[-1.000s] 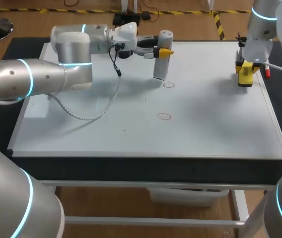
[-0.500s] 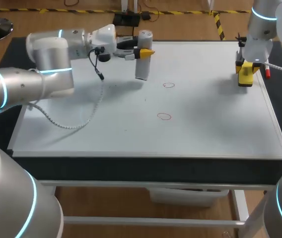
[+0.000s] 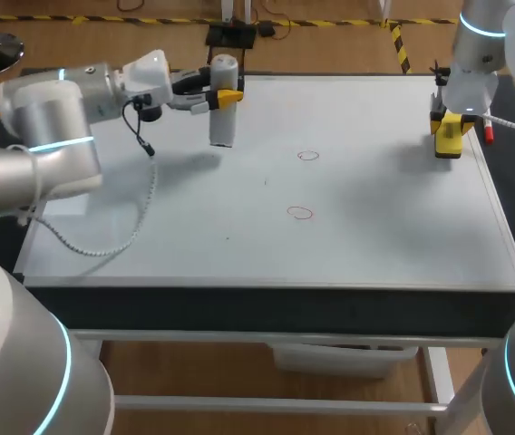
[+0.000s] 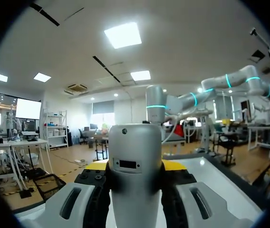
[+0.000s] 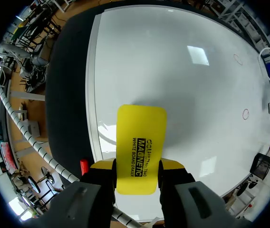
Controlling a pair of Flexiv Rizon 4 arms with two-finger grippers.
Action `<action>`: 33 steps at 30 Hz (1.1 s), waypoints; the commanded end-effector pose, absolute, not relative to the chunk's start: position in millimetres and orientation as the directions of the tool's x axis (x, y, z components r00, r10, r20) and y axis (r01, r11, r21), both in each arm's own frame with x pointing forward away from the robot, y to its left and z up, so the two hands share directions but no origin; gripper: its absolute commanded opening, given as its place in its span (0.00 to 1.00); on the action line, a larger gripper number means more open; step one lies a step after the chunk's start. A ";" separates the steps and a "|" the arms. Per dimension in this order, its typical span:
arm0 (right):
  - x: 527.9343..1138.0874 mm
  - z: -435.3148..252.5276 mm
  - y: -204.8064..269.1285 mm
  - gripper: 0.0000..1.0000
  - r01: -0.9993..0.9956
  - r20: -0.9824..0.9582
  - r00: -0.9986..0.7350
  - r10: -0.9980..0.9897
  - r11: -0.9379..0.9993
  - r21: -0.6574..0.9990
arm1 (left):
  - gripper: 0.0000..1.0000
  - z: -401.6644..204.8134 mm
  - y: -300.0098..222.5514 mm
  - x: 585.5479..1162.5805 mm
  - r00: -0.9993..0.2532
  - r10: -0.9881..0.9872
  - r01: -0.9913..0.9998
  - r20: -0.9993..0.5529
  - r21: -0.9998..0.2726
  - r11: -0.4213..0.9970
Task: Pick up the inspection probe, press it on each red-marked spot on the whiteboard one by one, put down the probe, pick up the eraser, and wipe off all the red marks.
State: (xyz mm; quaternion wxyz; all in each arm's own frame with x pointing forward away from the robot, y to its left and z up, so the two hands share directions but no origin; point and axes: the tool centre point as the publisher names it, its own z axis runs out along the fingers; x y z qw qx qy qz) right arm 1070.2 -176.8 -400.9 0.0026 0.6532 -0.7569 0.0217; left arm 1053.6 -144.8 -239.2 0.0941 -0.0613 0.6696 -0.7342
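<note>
The inspection probe (image 4: 135,190) is a smooth, matt silver-grey cylinder with a rounded top and a small dark rectangular slot on its face. It stands upright, and the left fingers (image 3: 228,94) are closed on it from 2 sides, their yellow tips showing just behind its body in the wrist view. It hangs over the far left part of the whiteboard (image 3: 375,236), well apart from the 2 red marks. Its lower end is cut off in the wrist view, and the head view does not settle whether it touches the board. The whiteboard is a glossy white sheet in a thin pale frame, lying on the dark tabletop (image 3: 267,306). The marks are thin hand-drawn rings, 1 farther back (image 3: 307,155) and 1 nearer the middle (image 3: 300,213). At the board's far right edge, the right fingers (image 3: 448,122) are clamped on the eraser (image 5: 141,147), a flat yellow block with rounded corners. It carries 3 lines of black print, and its gripped end is hidden between the fingers. A white marker with a red end (image 5: 83,165) lies just beside it on the dark surface. A white coiled cable (image 3: 103,237) loops from the left arm over the board.
</note>
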 end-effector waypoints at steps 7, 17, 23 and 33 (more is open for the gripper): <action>1070.9 -400.0 -177.7 0.00 -0.989 0.034 -0.144 -0.989 0.143 -0.029 | 0.00 -237.1 -100.1 1032.8 -0.898 -0.440 0.070 -0.018 -0.992 -0.102; 1070.9 -400.0 -177.7 0.00 -0.989 0.034 -0.144 -0.989 0.143 -0.029 | 0.00 -233.9 -86.5 1029.1 -0.889 -0.457 0.079 -0.027 -0.992 -0.096; 1070.9 -400.0 -177.7 0.00 -0.989 0.034 -0.144 -0.989 0.143 -0.029 | 0.00 -232.3 -79.6 1026.5 -0.892 -0.451 0.072 -0.028 -0.994 -0.081; 1055.9 -400.7 -99.3 0.00 -0.999 0.035 0.033 -0.999 -0.034 -0.023 | 0.00 -232.3 -79.6 1026.5 -0.892 -0.451 0.072 -0.028 -0.994 -0.081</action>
